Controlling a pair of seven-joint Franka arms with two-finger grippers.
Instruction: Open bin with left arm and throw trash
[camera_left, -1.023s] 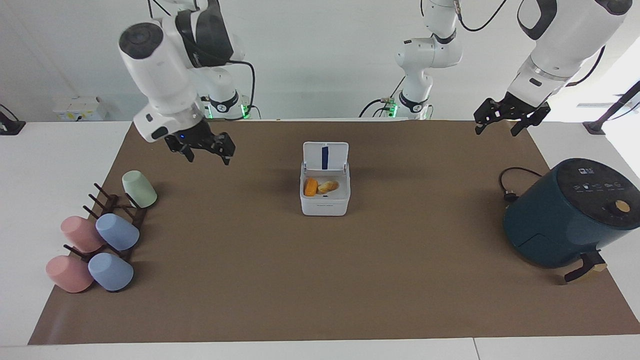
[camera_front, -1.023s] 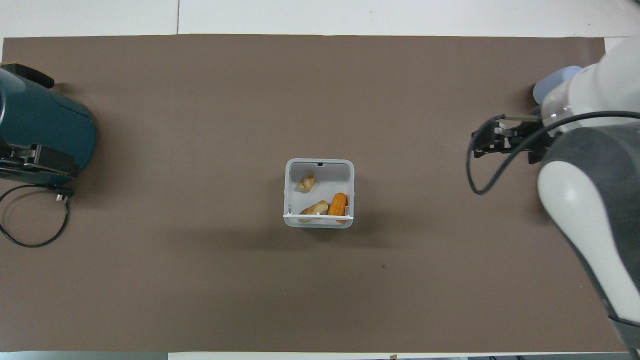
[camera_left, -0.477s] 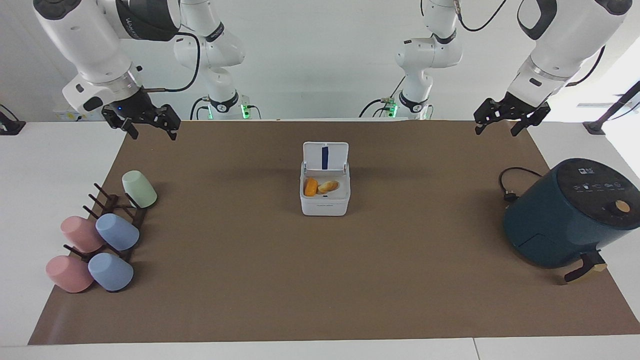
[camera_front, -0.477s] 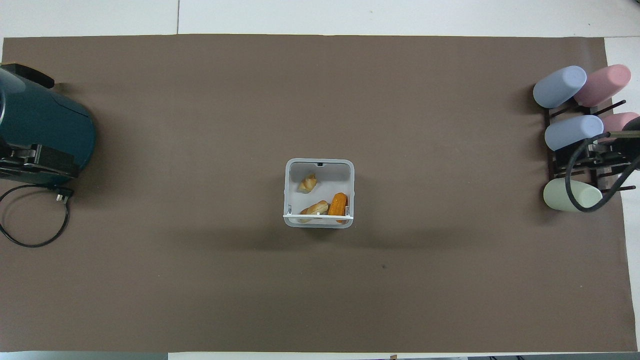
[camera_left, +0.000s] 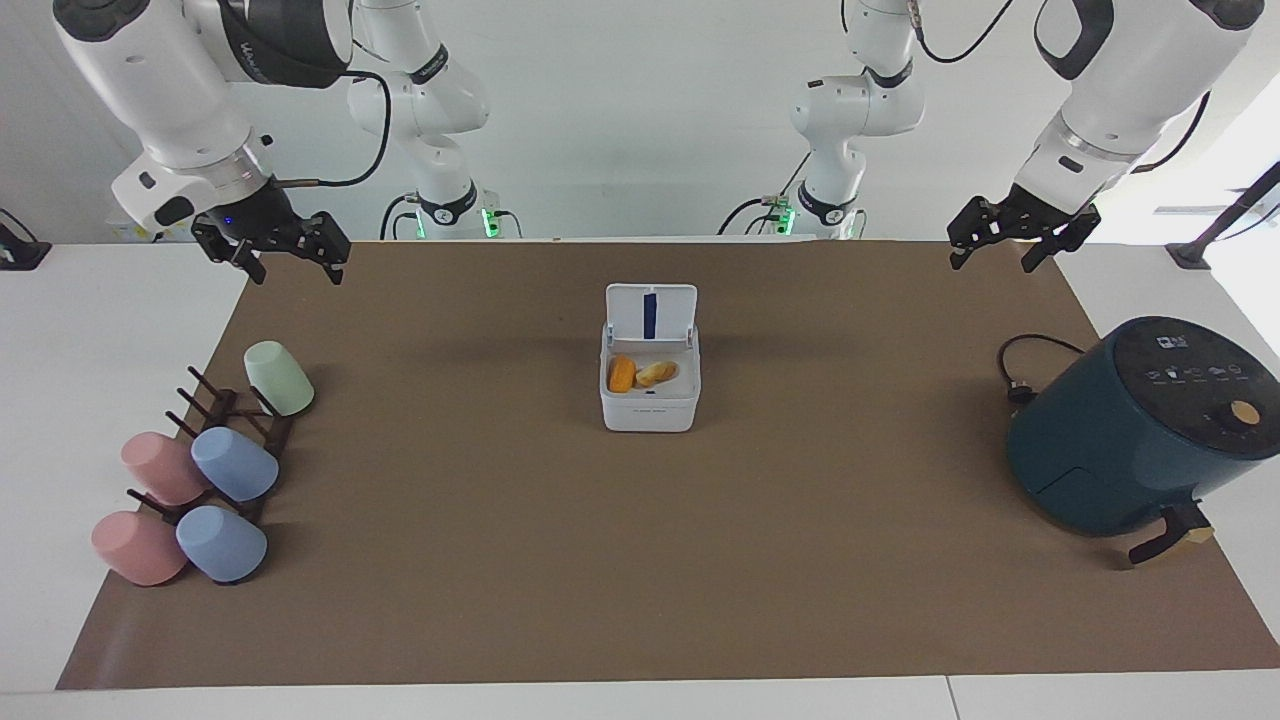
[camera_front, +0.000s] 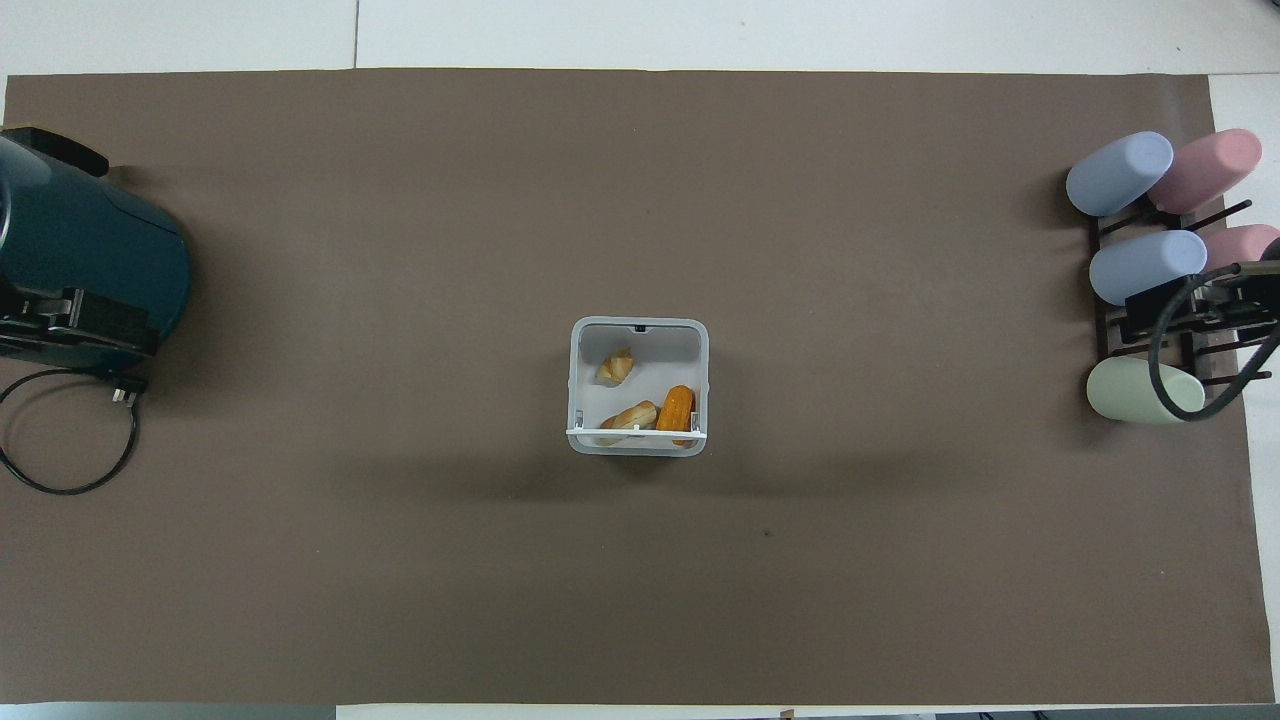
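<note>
White bin (camera_left: 649, 385) sits lid-up, well apart from both jaws, all three trash (camera_front: 640, 395) scraps inside; your left gripper (camera_left: 1012, 243) and right gripper (camera_left: 272, 251) hang spread, empty—job looks done.

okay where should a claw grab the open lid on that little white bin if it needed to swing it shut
Best guess: pinch the lid at its free top edge, coming straight down. It stands upright on the hinge at the bin's edge nearer the robots, so that edge sits clear above the trash and is thin enough to fit between two fingers.
</note>
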